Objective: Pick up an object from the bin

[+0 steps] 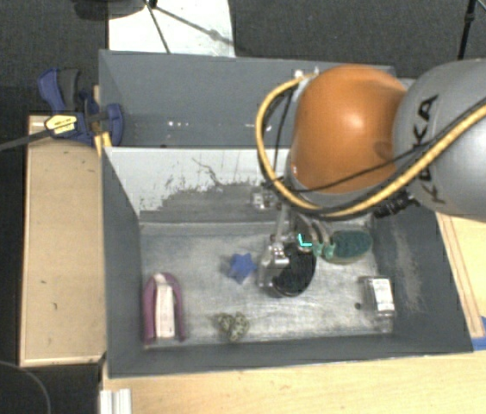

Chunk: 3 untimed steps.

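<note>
Orange wrist cover [346, 128], gripper [276, 270] at black round thing [300, 281] mid-bin, walls [191, 188] well apart, jaw state untellable.

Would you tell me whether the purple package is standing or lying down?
Lying down: the package rests lengthwise on the bin floor.

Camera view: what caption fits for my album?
Robot arm reaches into a grey bin, by a black round thing and a blue scrap.

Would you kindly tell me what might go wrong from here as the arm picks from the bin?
The gripper sits low between the small blue piece and the black round object, so it may shove one aside rather than grasp it. The teal object close beside them could also get knocked.
</note>
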Each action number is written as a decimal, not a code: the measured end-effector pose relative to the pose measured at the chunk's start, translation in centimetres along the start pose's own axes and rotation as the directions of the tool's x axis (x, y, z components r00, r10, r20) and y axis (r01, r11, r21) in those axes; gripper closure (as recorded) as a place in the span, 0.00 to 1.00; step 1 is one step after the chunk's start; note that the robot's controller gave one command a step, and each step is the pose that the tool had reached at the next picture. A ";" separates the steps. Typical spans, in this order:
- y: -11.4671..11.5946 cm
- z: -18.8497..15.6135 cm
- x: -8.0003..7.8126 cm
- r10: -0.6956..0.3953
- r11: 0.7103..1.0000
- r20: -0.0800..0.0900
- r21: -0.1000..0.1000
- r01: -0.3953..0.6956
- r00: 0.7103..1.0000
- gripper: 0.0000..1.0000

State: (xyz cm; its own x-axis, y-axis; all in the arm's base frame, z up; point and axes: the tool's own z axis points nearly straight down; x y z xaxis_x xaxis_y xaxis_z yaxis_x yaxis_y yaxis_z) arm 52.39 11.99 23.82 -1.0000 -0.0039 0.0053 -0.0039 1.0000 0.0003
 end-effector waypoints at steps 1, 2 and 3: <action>-6.7 16.9 -5.5 -0.202 0.979 0.006 0.000 0.202 0.979 0.00; -15.0 13.6 -1.4 -0.233 0.972 0.006 0.005 0.233 0.972 0.00; -17.9 13.7 -3.4 0.268 0.964 0.011 -0.002 -0.268 0.963 0.00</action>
State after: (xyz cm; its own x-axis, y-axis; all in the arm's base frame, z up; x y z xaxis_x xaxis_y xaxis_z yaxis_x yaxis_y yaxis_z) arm 55.76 -5.92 10.06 -0.9645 0.2639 -0.0053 0.2639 0.9646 0.0005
